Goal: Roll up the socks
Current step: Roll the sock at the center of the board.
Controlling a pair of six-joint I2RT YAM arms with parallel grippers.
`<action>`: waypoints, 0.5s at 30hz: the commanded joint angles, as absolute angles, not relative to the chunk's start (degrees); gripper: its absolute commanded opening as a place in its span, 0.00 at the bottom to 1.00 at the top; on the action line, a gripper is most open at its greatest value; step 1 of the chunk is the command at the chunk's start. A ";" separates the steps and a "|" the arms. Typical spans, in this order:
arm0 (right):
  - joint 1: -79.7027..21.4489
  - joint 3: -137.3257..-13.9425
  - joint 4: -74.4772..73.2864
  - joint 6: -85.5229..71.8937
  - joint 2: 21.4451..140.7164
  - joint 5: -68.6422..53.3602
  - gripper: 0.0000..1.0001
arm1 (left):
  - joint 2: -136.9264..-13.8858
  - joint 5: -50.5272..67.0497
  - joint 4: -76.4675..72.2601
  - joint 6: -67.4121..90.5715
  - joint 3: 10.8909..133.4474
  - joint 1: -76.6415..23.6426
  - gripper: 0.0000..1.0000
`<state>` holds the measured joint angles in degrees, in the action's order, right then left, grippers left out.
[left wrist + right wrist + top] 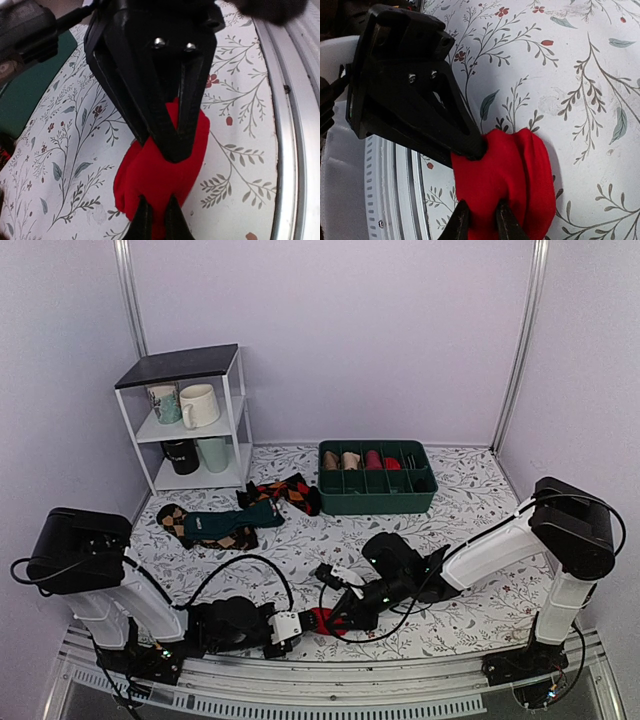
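Observation:
The red socks [320,618] lie bunched into one thick bundle on the floral cloth near the table's front edge. My left gripper [306,622] comes at them from the left, my right gripper [334,618] from the right, tips nearly meeting. In the left wrist view the left gripper [159,221] is shut on a fold of the socks [150,175], with the right gripper's black fingers [172,142] pressed into the far side. From the right wrist, the right gripper [481,223] pinches the socks [525,170] while the left gripper's fingers [472,145] bite the opposite end.
A metal rail [300,680] runs along the table's near edge just in front of the bundle. A dark teal sock [232,523] and orange-and-black argyle socks [288,492] lie at the back left. A green divided box [378,502] and a white shelf with mugs [240,415] stand farther back.

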<state>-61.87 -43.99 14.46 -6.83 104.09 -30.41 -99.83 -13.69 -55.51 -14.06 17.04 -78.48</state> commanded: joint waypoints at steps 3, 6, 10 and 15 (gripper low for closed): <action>-62.58 -41.75 1.39 -7.25 104.53 -21.72 0.33 | -99.09 -4.62 -39.70 -4.11 21.96 -76.82 0.00; -62.58 -41.54 3.27 -6.20 101.31 -18.63 0.45 | -99.48 -1.32 -36.05 -0.94 22.65 -75.81 0.00; -62.08 -41.89 5.04 -2.82 97.79 -16.91 0.53 | -100.47 2.29 -31.54 1.22 23.64 -74.21 0.00; -60.76 -40.94 5.95 2.23 92.91 -16.47 0.58 | -100.26 7.35 -27.35 3.01 24.65 -71.36 0.00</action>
<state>-62.06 -42.50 7.90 -2.85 98.06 -19.68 -98.26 -0.82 -41.04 -0.38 25.10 -73.19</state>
